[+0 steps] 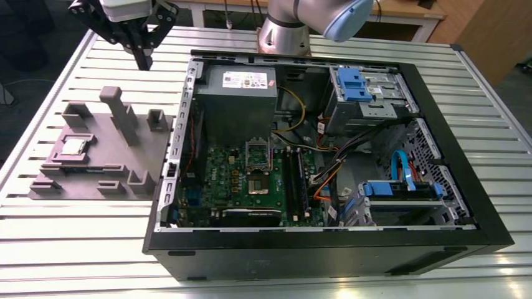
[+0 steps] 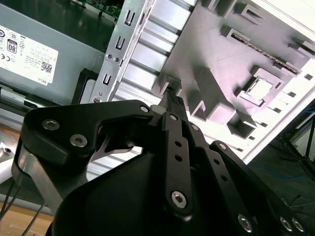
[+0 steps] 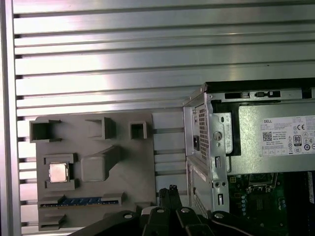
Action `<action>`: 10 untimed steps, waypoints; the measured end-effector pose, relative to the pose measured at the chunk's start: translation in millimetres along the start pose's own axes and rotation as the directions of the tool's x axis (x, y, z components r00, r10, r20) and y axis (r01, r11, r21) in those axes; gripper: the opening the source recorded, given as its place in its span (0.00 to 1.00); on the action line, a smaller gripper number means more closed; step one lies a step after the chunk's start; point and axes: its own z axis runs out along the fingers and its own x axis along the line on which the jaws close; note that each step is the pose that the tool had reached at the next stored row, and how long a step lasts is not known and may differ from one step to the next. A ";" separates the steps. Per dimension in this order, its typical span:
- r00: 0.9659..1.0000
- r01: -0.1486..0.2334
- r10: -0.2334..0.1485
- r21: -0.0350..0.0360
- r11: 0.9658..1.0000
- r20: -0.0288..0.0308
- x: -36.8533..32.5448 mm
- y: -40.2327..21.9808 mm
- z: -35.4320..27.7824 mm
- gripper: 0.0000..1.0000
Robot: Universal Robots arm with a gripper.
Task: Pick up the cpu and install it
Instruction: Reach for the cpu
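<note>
The cpu (image 1: 73, 146) is a small silvery square chip lying flat in a pocket of the grey moulded tray (image 1: 99, 171), at the exterior view's left. Both wrist views show the cpu (image 2: 259, 88) (image 3: 58, 172) seated in the tray (image 2: 206, 54) (image 3: 133, 167). My gripper (image 1: 144, 61) hangs above the slatted table behind the tray, apart from the chip. Its black fingers (image 2: 173, 105) (image 3: 170, 192) meet at the tips with nothing between them. Inside the open computer case (image 1: 332, 246), the shiny socket frame (image 1: 256, 151) stands on the green motherboard (image 1: 224, 187).
A grey power supply box (image 1: 237, 90) with a white label fills the case's back corner. Blue drive brackets (image 1: 353, 81) and loose cables (image 1: 332, 168) lie at the exterior view's right. Tall grey posts (image 1: 121, 112) rise from the tray. The arm's base (image 1: 287, 31) stands behind the case.
</note>
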 end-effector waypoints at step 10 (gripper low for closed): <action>1.000 0.000 0.000 0.000 1.000 0.000 2.7 -0.2 -0.1 0.11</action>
